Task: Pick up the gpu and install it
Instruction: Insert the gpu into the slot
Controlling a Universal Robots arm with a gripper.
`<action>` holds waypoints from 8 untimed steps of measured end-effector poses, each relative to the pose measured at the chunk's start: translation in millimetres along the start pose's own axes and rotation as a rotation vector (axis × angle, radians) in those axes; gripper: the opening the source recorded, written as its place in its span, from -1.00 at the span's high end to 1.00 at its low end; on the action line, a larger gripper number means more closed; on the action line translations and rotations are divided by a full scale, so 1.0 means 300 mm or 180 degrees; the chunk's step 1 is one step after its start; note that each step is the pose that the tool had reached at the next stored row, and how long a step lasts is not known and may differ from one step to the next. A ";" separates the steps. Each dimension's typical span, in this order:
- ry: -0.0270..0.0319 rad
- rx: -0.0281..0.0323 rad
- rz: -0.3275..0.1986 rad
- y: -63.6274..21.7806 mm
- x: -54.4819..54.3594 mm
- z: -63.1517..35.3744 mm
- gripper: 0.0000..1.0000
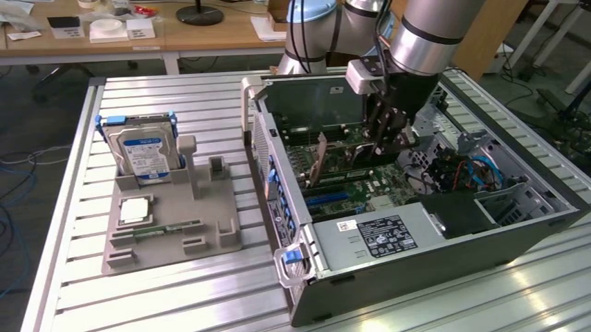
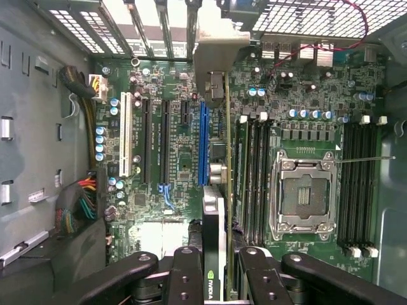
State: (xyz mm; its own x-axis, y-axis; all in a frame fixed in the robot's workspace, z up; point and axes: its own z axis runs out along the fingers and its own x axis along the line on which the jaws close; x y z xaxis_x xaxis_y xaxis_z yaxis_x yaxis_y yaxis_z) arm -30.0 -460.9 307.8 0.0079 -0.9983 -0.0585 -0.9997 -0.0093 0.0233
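Installation close-up: the gpu (image 2: pixel 215 222), clamped edge-on in the hand (image 2: pixel 218 265), hangs over the motherboard (image 2: pixel 181 190) near the blue slot (image 2: pixel 203 140), where slight misalignment could likely jam its connector or bracket.

gpu (image 2: pixel 213 251) upright inside computer case (image 1: pixel 443 242); hard drive (image 1: pixel 143 152) on holder (image 1: pixel 166 238) beside case.

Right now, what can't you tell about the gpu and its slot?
- Seating: the wrist view sees the gpu edge-on, so its own body hides its connector edge. In the exterior view it is too dark and small to make out.
- Slot labels on the motherboard: too small to read.
- Case interior behind the arm: hidden in the exterior view.
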 end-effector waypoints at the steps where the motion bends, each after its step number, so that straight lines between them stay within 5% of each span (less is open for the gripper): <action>1: 0.0000 0.0000 0.0000 0.000 0.000 0.002 0.47; 8: 0.0000 0.0000 0.0002 0.000 0.001 0.008 0.47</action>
State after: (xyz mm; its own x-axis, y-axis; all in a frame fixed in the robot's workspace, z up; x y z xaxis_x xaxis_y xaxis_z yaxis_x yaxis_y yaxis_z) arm -30.1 -460.9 305.4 0.0073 -0.9983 -0.0587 -0.9997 -0.0087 0.0234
